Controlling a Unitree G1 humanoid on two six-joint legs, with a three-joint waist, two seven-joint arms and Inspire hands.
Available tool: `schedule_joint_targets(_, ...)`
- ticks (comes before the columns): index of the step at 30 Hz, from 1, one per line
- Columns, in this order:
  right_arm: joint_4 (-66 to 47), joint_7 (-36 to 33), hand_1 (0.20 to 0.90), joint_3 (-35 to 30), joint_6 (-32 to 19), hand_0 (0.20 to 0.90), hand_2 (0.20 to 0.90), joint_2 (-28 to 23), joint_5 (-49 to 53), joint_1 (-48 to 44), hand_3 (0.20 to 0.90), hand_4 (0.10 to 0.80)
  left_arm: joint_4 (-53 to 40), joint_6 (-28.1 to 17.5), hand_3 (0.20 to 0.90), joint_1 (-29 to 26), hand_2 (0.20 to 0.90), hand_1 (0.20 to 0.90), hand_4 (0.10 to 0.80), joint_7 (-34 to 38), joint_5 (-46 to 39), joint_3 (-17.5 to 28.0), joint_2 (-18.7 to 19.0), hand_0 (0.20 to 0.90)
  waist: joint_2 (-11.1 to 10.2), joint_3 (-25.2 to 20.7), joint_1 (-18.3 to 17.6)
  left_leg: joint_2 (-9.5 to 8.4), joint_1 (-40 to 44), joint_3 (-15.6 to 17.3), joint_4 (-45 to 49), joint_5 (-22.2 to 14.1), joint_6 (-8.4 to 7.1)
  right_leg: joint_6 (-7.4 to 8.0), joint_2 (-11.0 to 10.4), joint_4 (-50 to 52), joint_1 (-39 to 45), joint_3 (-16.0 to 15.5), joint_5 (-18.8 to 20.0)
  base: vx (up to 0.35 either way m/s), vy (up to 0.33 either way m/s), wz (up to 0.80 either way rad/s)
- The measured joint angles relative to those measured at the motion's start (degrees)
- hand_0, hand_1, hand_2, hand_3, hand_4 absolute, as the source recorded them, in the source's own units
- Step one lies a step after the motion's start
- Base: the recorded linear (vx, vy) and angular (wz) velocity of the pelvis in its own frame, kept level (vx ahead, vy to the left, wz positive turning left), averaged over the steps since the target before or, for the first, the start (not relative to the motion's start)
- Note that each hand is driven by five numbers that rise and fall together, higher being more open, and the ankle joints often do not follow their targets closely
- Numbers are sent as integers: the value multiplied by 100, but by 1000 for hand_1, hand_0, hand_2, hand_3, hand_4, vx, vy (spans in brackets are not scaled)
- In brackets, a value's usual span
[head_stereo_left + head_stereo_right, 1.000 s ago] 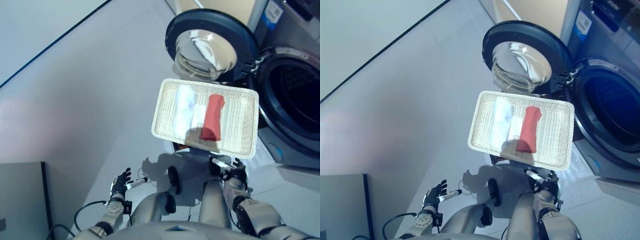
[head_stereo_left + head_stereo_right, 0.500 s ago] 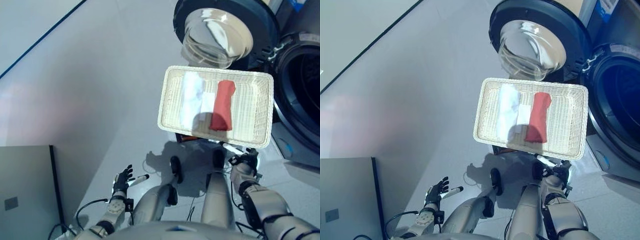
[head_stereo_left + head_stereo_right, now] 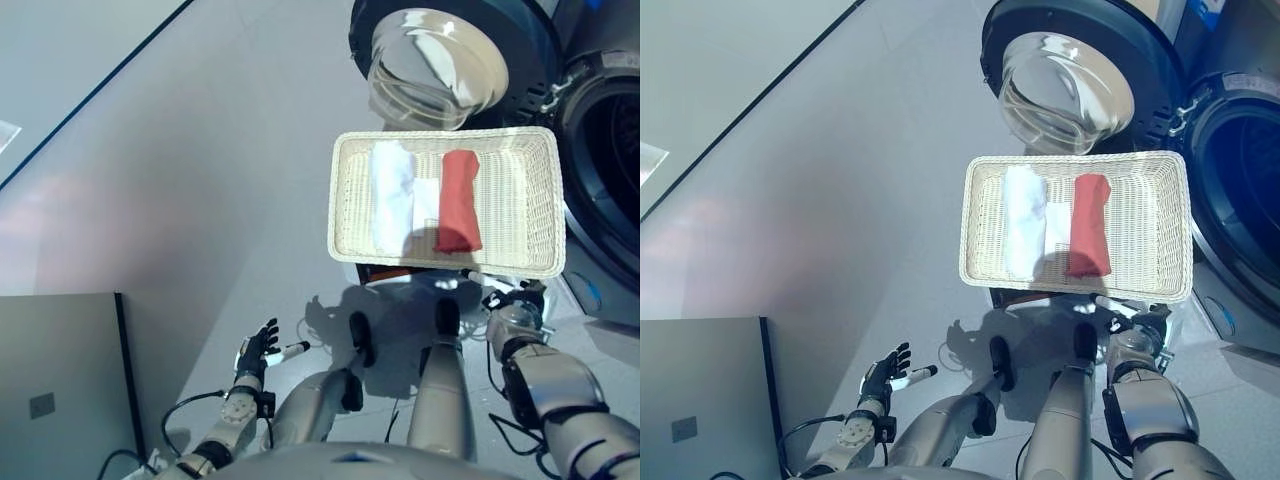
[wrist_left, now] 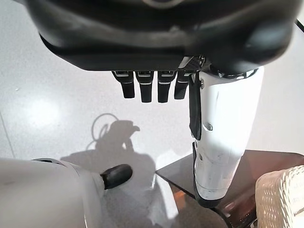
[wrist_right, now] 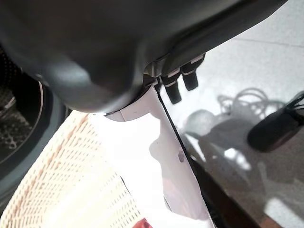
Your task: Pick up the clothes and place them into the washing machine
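A shallow wicker basket rests on a low dark brown box in front of the washing machine. In it lie a folded white cloth and a rolled red cloth, side by side. My right hand is open and empty just below the basket's near right edge; its wrist view shows the white-covered thumb beside the wicker rim. My left hand is open and empty, low at my left side above the floor.
The washing machine's round door stands open behind the basket, and the dark drum opening lies to the basket's right. A grey cabinet stands at the lower left. Grey floor spreads to the left.
The whole picture has shifted and turned, so the camera has moved. The basket, the cloths and both hands keep about the same places relative to each other.
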Motion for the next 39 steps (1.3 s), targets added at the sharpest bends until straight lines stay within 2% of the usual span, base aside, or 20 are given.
schedule_joint_targets(5,21,41,900,110,147,900,900,-290,2,-206,900,800,-13,10,900,5,900,900,800,-85,-2,2,2,900,102,3,-4,5,0,-2,-14,18,-10,-5,9,-17,-1,-3,29,0,0,0)
schedule_joint_targets(13,242,113,900,291,374,900,900,-493,2,-529,900,800,-34,10,900,8,900,900,800,-90,-12,6,5,900,106,7,-6,2,2,-2,-56,64,37,16,30,-129,8,-4,141,1,-6,-5)
schedule_joint_targets(23,245,116,900,379,510,900,900,-789,2,-623,900,800,-42,12,900,163,900,900,800,-131,-146,15,6,900,145,141,3,-1,75,-36,-138,74,3,14,20,-217,107,-59,182,6,-30,0)
schedule_joint_targets(29,324,123,900,373,613,900,900,-872,4,-630,900,800,-47,51,900,243,900,900,800,-165,-202,21,6,900,134,166,-1,11,83,-202,-193,160,-3,-10,-2,-191,137,-223,153,15,-74,10)
schedule_joint_targets(31,406,126,900,374,615,900,900,-892,3,-667,900,800,-90,50,900,233,900,900,800,-167,-202,27,13,900,172,197,-15,21,91,-360,-190,170,-57,-25,-7,-179,182,-311,143,19,-77,16)
schedule_joint_targets(39,567,110,900,318,745,900,900,-908,-8,-846,900,800,-231,61,900,238,900,900,800,-168,-198,50,21,900,155,284,-13,103,79,-576,-270,47,-158,-147,15,-64,176,-491,57,29,-82,11)
